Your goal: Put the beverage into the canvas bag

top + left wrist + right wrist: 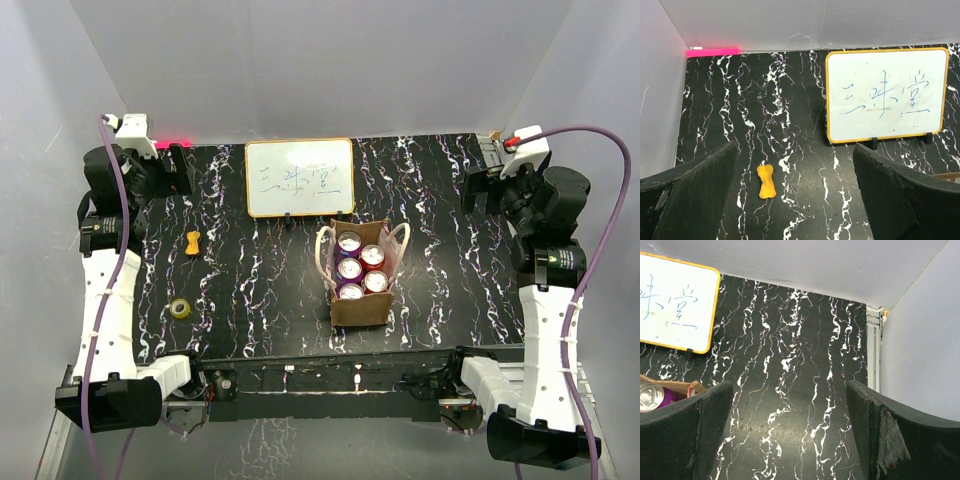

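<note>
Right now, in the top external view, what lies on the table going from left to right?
orange bone-shaped piece → whiteboard → canvas bag

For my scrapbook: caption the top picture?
Cans stand in the canvas bag; left gripper and right gripper hover open at back corners.

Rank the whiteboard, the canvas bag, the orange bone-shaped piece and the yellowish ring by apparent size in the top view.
1. whiteboard
2. canvas bag, not far behind
3. orange bone-shaped piece and yellowish ring: too alike to rank
</note>
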Controlling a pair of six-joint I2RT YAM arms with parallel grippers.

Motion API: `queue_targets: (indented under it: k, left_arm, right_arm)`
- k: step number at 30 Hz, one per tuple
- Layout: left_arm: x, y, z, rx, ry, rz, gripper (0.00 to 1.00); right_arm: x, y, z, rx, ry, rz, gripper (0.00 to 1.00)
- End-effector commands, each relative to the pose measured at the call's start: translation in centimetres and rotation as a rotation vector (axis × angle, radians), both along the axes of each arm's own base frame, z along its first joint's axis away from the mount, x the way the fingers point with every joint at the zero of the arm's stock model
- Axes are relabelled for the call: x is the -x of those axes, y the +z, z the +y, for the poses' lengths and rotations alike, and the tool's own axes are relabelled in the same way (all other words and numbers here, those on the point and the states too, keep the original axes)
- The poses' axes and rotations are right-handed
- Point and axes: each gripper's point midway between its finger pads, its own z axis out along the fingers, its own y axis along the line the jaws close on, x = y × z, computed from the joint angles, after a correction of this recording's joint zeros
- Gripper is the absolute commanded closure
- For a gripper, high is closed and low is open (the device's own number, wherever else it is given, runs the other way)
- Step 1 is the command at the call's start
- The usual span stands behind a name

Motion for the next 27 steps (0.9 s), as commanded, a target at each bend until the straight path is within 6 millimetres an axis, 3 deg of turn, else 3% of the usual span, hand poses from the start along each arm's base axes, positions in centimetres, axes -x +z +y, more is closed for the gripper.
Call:
queue_targets:
  k: [1,27]
  left_arm:
    - [0.38,2.3,-0.25,-0.001,-0.022,-0.043,0.03]
    - [0.53,1.68,-0.44,-0.007,-0.044,-0.036,0.05]
  right_arm:
    - [0.33,1.59,-0.25,0.01,-0.013,-0.058,0.01]
    - [0.34,1.09,0.13,0.005,0.007,-0.055,0.01]
